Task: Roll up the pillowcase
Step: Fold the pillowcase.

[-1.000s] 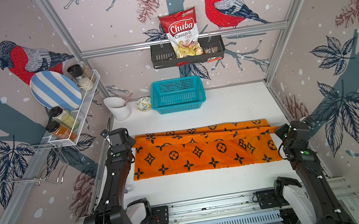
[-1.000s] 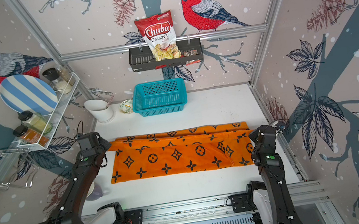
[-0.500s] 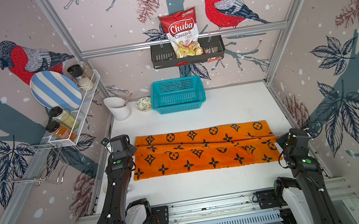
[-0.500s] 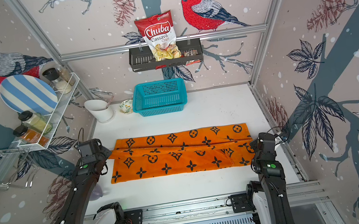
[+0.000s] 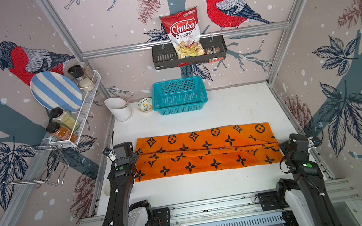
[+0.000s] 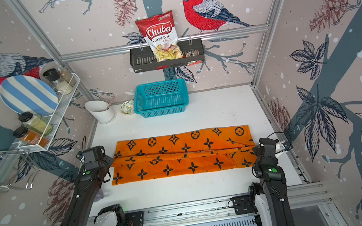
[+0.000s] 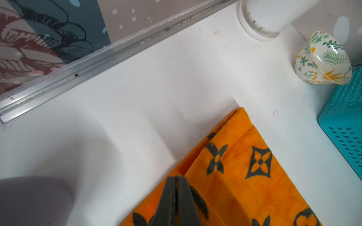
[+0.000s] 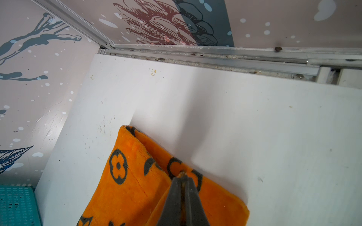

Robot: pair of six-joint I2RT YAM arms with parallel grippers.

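Orange fleece sits pinched in closed jaws: left gripper (image 7: 177, 178) and right gripper (image 8: 182, 174) each hold an end of the pillowcase (image 5: 203, 144), folded across the table (image 5: 228, 111). One turn seems laid; next, release, regrip, roll both ends evenly.

The pillowcase (image 5: 206, 160) is soft plush cloth, matt, with a short fuzzy pile. The table (image 5: 235, 110) is white, smooth and matt, with small scuffs and specks on it. The basket (image 5: 182, 109) is teal plastic with a slight shine. The little bowl (image 7: 323, 58) looks like glazed ceramic and is very glossy. The frame rail (image 7: 78, 72) is bare metal, dull silver. The chips bag (image 5: 184, 29) is a shiny, crinkled film.
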